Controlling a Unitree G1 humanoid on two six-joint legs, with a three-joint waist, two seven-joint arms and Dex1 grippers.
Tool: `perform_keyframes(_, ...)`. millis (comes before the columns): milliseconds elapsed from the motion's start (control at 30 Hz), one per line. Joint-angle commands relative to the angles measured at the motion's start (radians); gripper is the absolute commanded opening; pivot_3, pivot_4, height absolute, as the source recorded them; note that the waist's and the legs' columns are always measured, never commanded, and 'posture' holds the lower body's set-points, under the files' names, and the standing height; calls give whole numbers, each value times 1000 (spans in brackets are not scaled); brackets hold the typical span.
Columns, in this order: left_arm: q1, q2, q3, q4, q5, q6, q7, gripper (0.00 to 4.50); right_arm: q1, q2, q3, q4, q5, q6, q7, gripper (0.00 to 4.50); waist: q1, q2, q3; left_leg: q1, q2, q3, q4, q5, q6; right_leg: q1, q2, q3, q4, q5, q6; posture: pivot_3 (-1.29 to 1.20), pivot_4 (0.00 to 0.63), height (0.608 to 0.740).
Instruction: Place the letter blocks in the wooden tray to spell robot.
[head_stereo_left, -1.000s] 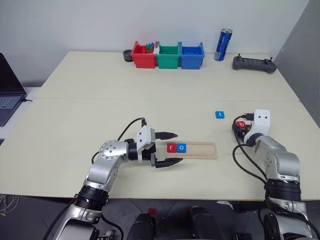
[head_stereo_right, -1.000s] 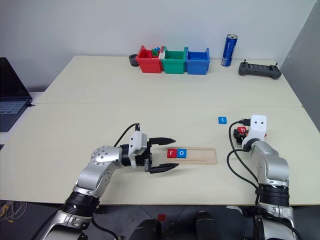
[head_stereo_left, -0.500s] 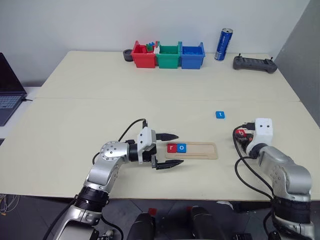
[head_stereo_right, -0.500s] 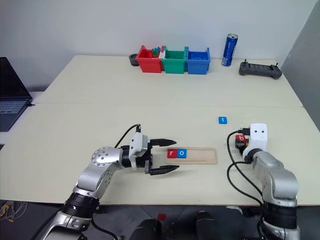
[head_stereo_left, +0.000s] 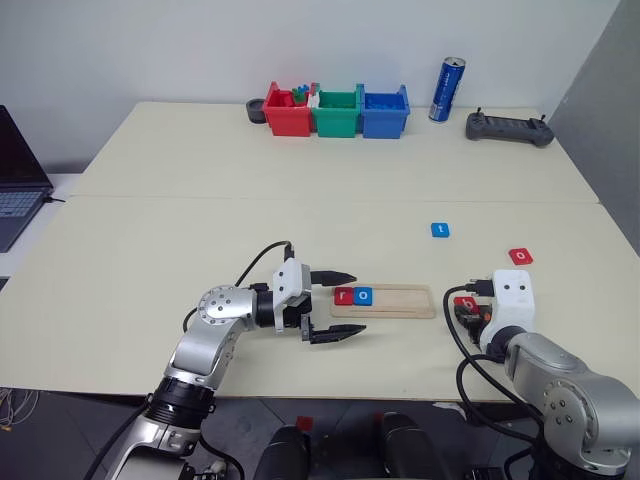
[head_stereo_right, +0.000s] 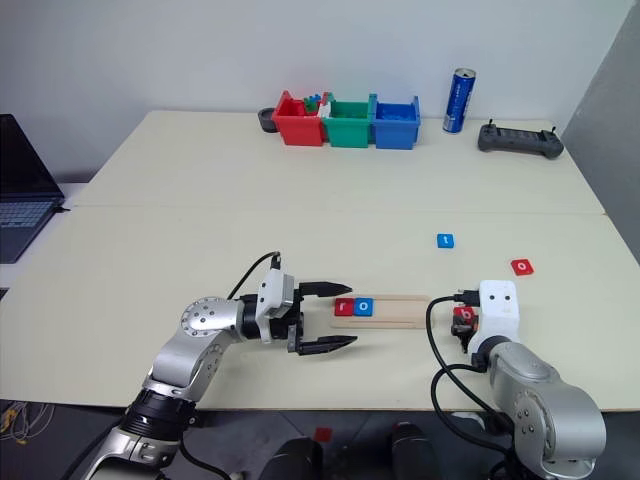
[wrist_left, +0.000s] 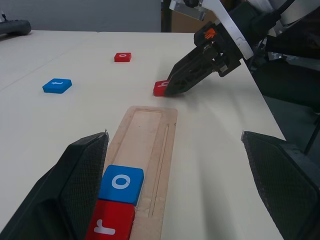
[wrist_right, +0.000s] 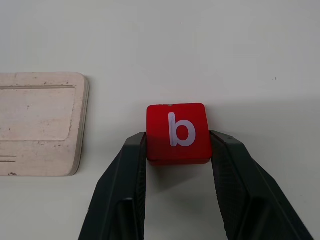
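Right wrist view: the right gripper (wrist_right: 177, 150) has its two black fingers (wrist_right: 131, 170) pressed against opposite sides of the red "b" block (wrist_right: 177, 132), which sits squarely between the jaws, letter upright. The rounded end of the wooden tray (wrist_right: 40, 125) lies just beside the jaws, off the block's flank, its groove bare at this end. In the left wrist view the red "r" block (wrist_left: 110, 224) and the blue "o" block (wrist_left: 121, 182) sit touching in the tray's groove, between the widely parted fingers of the left gripper (head_stereo_left: 335, 303), which holds nothing and brackets that end of the tray. The blue "t" block (head_stereo_left: 440, 230) and another red block (head_stereo_left: 520, 256) lie well apart from both sets of jaws on the table (head_stereo_left: 200, 230). The third letter appears to be the step in hand. The next move likely calls for carrying the "b" sideways over the tray's open end and setting it into the groove against the "o", square and upright.
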Motion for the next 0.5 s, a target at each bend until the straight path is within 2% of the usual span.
perform_keyframes(33, -24, -3, -6, -19, -16, -2, 0, 4500, -12, 8, -11, -17, -3, 8, 19, 2837, 0, 0, 0, 0, 0, 0, 0, 0, 0, 0, 0, 0, 0, 0, 0, 0, 150, 740)
perform_keyframes(133, -24, -1, -4, -20, -17, -2, -1, 4500, -17, -6, -11, -23, -6, 13, 32, 3930, 0, 0, 0, 0, 0, 0, 0, 0, 0, 0, 0, 0, 0, 0, 0, 0, 150, 740)
perform_keyframes(200, -27, 1, -3, -16, -16, -3, -1, 4500, -25, -16, -15, -30, -8, 21, 40, 4448, 0, 0, 0, 0, 0, 0, 0, 0, 0, 0, 0, 0, -1, 0, 0, 0, 150, 740)
perform_keyframes(333, -29, 1, -1, -13, -15, -2, 2, 4500, -87, -51, -47, -37, -10, 58, 58, 4448, 0, 0, 0, 0, 0, 0, 0, 0, 0, 0, 0, 0, -1, 0, 0, 0, 150, 740)
perform_keyframes(500, -28, 2, -3, -10, -15, -3, -2, 4500, -235, -179, -98, 27, 31, 59, 158, 4448, 0, 0, 0, 0, 0, 0, 0, 0, 0, 0, 0, 0, -1, 0, 0, 0, 150, 740)
